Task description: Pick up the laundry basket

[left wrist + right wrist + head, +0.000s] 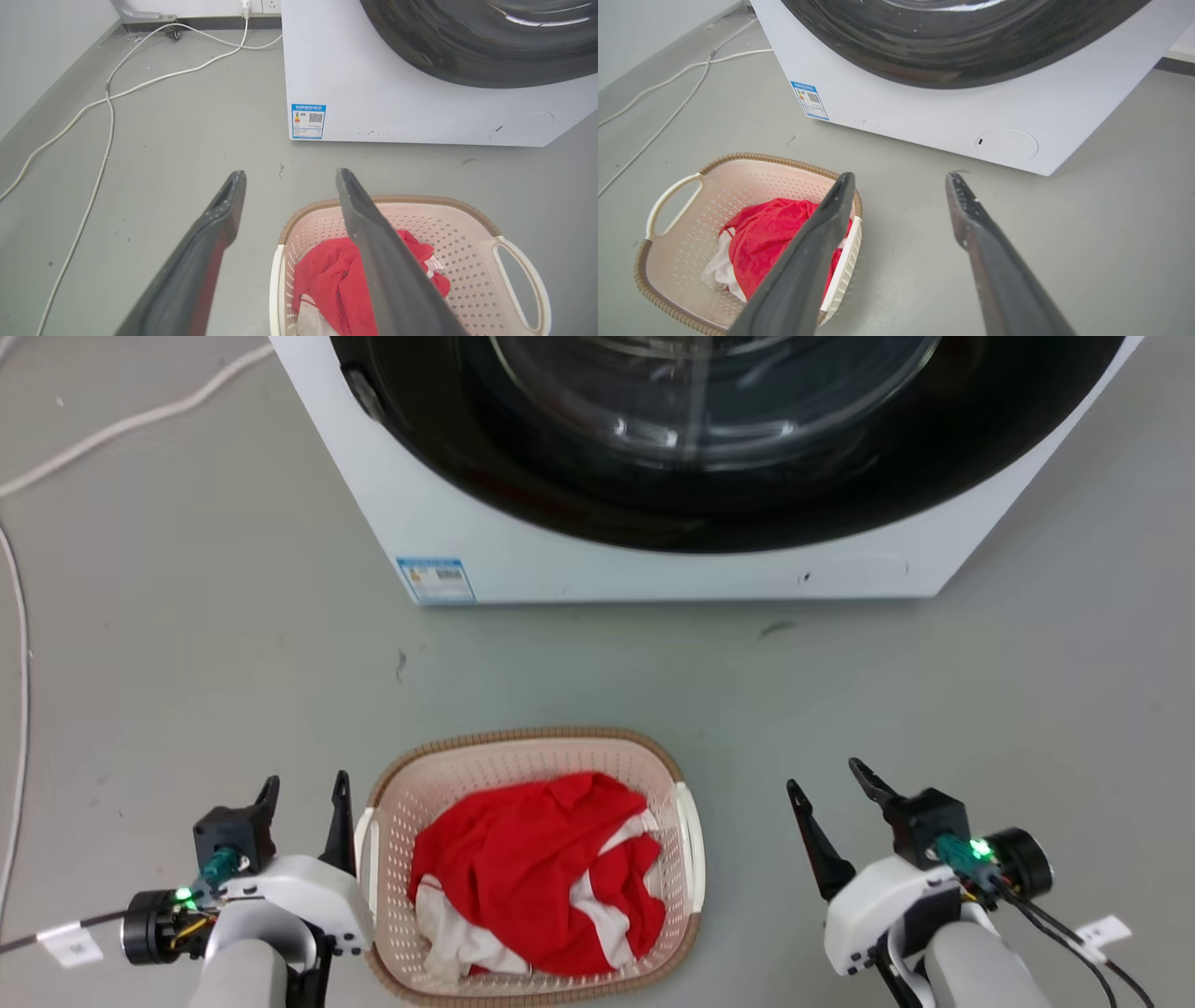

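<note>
As I looked down through the head camera, the laundry basket (523, 739) sat on the grey floor (233, 663) directly in front of me, between my two arms and a little short of the washer (653, 569). A crumpled red and white garment (532, 868) lay inside it. The basket stood upright, brown rim uppermost, with a white handle on each short side.

My left claw (306, 782) was spread wide with nothing between its fingers. Its inner finger stood just beside the basket's left handle; whether it touched, I could not tell. In the left wrist view that claw (290, 172) showed the same wide gap, one finger crossing in front of the basket (467, 261) and the other over bare floor.

My right claw (823, 777) was equally open and empty, standing apart from the basket's right handle with a strip of floor between them. Through the right wrist camera, the claw (901, 175) pointed toward the washer's lower front, and the basket (691, 233) lay off to one side.

A white cable (121, 425) trailed across the floor to my left, and a blue-edged label (435, 580) was stuck on the washer's lower corner.
</note>
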